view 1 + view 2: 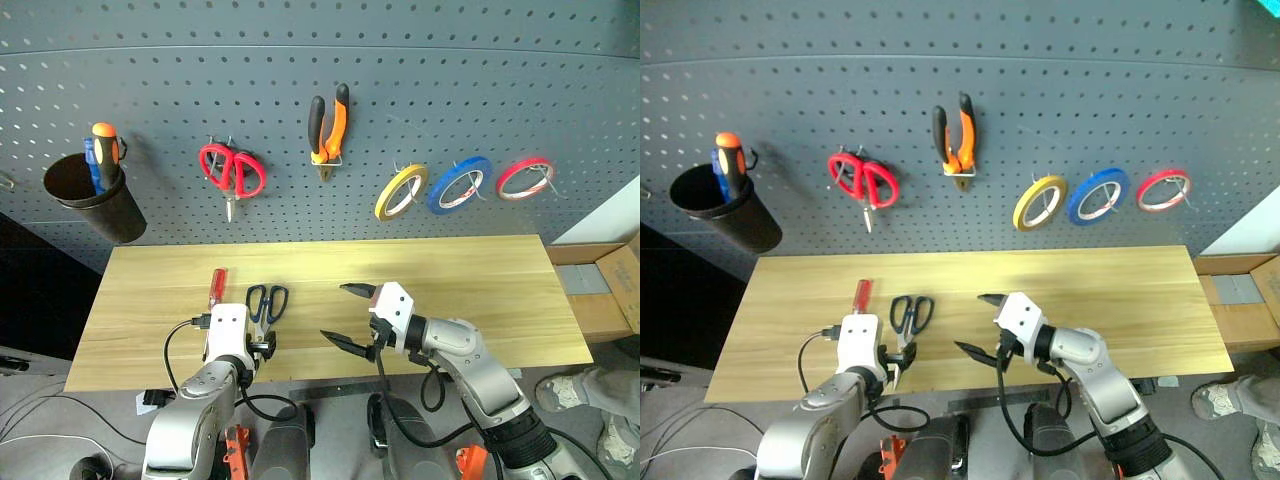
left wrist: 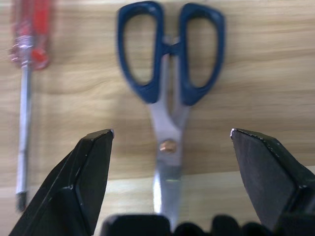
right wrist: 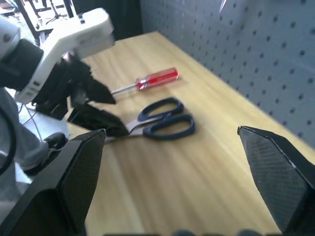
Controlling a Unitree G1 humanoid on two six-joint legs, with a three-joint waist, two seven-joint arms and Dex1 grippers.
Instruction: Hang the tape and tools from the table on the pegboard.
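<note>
On the pegboard (image 1: 450, 80) hang the yellow tape (image 1: 400, 191) and the orange-and-black pliers (image 1: 330, 128). The blue-handled scissors (image 1: 267, 302) lie on the table (image 1: 480, 290) near its front left, handles toward the board. The red-handled screwdriver (image 1: 217, 285) lies just left of them. My left gripper (image 2: 171, 131) is open, low over the scissors' blades, one finger (image 2: 88, 172) on each side of the pivot. My right gripper (image 1: 345, 315) is open and empty, to the right of the scissors and pointing toward them; its wrist view shows the scissors (image 3: 162, 120) and the left gripper (image 3: 93, 105).
A black cup (image 1: 95, 200) with an orange-and-black screwdriver hangs at the board's left, red-handled scissors (image 1: 232, 172) beside it. Blue (image 1: 460, 184) and red (image 1: 525, 179) tape rolls hang right of the yellow one. A cardboard box (image 1: 620, 275) stands beyond the table's right end.
</note>
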